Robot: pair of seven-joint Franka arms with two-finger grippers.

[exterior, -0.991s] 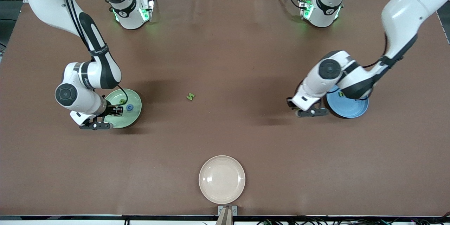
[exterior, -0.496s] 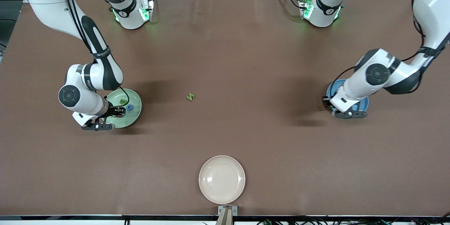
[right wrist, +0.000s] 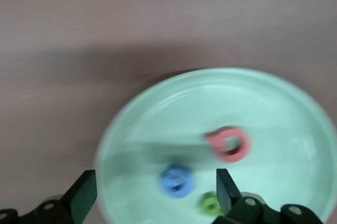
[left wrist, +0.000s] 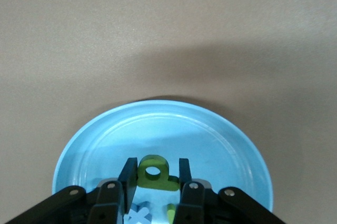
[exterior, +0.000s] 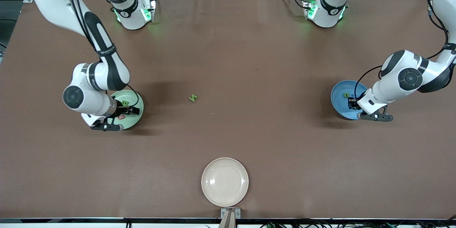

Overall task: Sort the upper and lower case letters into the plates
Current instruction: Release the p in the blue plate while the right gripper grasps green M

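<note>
A matte brown tabletop [exterior: 228, 60] carries three smooth, round, shallow plates. The left gripper [left wrist: 155, 177] is over the glossy blue plate [exterior: 340, 92] at the left arm's end, its fingers clamped on a chunky green letter piece with a round hole [left wrist: 154, 172]; only the left wrist view shows this, plus a pale blue X-shaped piece [left wrist: 138, 216] under it. The right gripper [right wrist: 152, 188] is over the pale green plate [exterior: 137, 99] at the right arm's end, fingers spread wide apart; its wrist view shows red [right wrist: 228, 143], blue [right wrist: 177, 179] and green [right wrist: 210, 203] pieces lying in that plate. A green S-shaped piece [exterior: 192, 97] lies on bare tabletop between the plates; a cream-white plate [exterior: 224, 181] sits nearest the front camera.
</note>
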